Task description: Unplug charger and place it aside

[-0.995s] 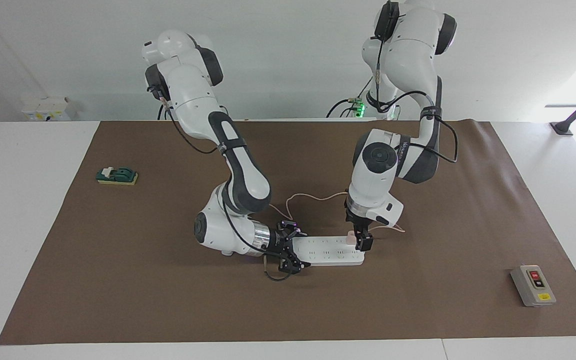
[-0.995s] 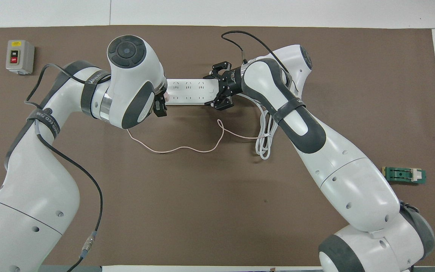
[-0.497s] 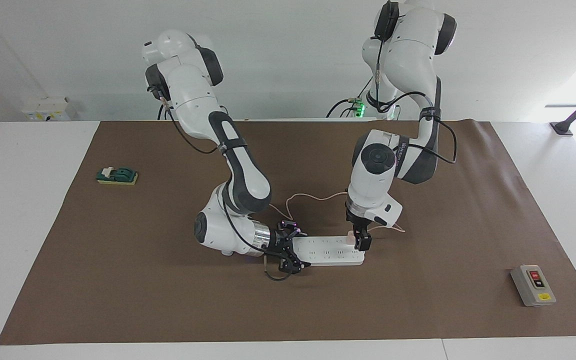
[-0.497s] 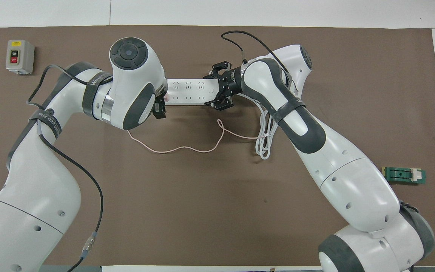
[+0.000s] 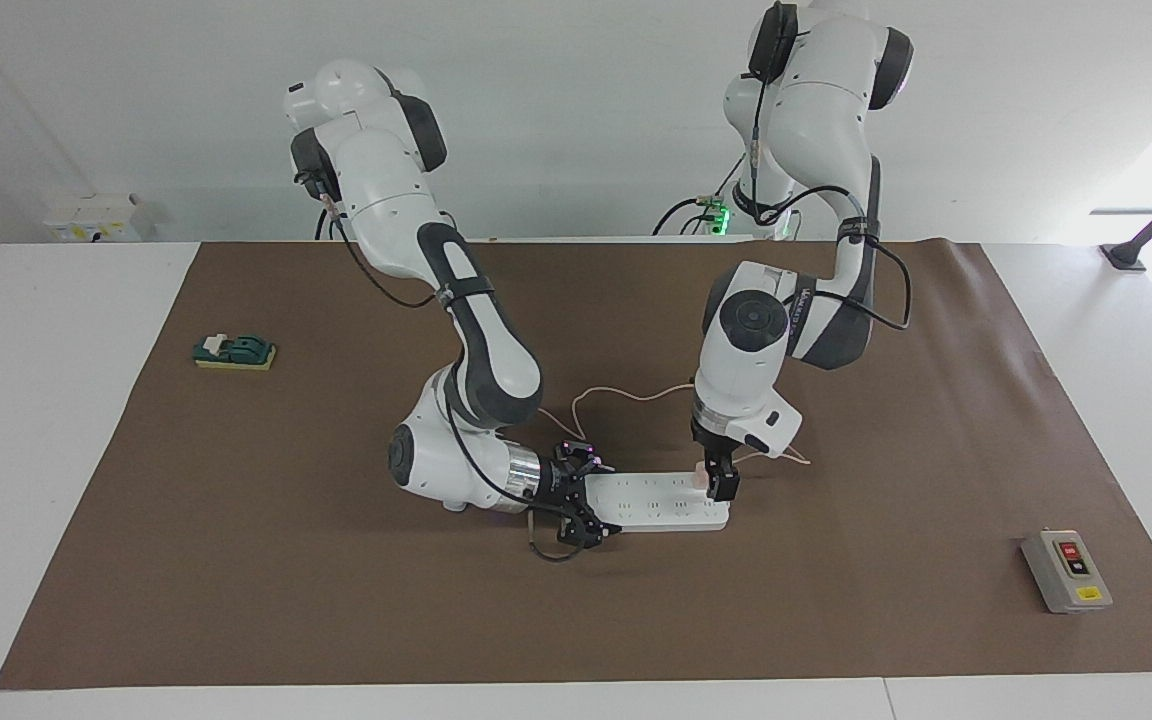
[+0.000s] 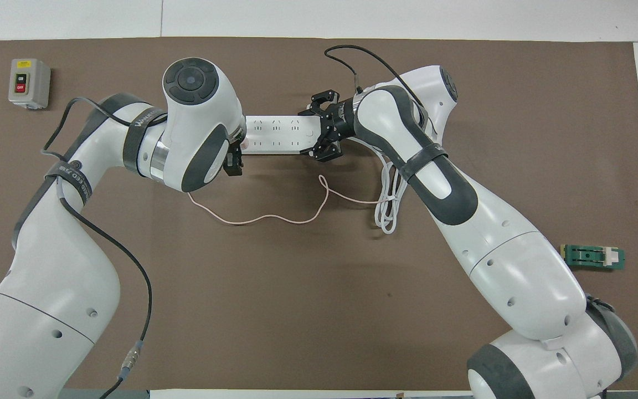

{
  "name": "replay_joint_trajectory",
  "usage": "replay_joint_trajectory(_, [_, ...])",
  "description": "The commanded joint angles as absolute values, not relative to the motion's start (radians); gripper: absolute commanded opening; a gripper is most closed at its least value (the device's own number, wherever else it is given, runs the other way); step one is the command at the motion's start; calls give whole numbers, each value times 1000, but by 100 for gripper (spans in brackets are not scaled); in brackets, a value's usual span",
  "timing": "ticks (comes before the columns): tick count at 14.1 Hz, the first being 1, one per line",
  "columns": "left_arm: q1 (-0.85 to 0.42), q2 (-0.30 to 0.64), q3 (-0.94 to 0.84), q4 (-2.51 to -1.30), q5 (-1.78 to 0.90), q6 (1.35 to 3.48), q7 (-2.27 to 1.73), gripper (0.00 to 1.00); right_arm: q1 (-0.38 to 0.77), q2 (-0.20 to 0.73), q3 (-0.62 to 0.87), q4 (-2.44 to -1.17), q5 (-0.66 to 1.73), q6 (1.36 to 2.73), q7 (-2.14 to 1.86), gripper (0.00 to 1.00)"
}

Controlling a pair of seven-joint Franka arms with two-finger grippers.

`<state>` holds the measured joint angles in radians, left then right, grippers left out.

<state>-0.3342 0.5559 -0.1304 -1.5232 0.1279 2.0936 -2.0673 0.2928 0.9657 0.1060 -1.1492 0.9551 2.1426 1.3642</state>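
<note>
The pale pink charger (image 5: 701,475) is plugged into the white power strip (image 5: 656,500) at the strip's end toward the left arm; only a sliver of it shows in the overhead view (image 6: 244,143). My left gripper (image 5: 719,482) comes down from above and is open at the charger. The charger's thin pink cable (image 6: 274,218) loops over the mat nearer to the robots. My right gripper (image 5: 584,503) lies low and clamps the strip's other end, seen in the overhead view too (image 6: 323,133).
The strip's thick white cord (image 6: 388,208) lies bundled under the right forearm. A grey switch box (image 5: 1066,572) sits toward the left arm's end of the table. A green block (image 5: 234,351) sits toward the right arm's end. A brown mat (image 5: 286,560) covers the table.
The left arm's wrist and gripper have shifted slightly toward the right arm's end while staying at the charger. The right arm and the strip have not moved.
</note>
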Motion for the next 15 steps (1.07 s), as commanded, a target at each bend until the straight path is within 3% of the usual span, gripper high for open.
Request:
replay_joint_trajectory(1, [-350,554,-121,-1545,146,2129,-2059,98,321,986,110,-1141,960,2161,1325,42])
replay_joint_trajectory(3, [-350,552,-121,-1554,146,2140,-2059,89,321,986,110,-1141,960,2161,1325,42])
replay_joint_trajectory(4, [-350,552,-121,-1554,146,2140,-2051,79,321,986,110,-1141,960,2161,1325,42])
replay_joint_trajectory(5, [-350,552,-121,-1554,146,2140,-2043,58,321,986,110,-1141,960,2161,1325,42])
replay_joint_trajectory(7, [-350,552,-121,-1555,146,2140,-2042,0,321,986,110,-1141,960,2161,1325,42])
replay_joint_trajectory(15, [-350,552,-121,-1563,146,2148,-2043,0,321,986,110,-1141,962,2161,1325,42])
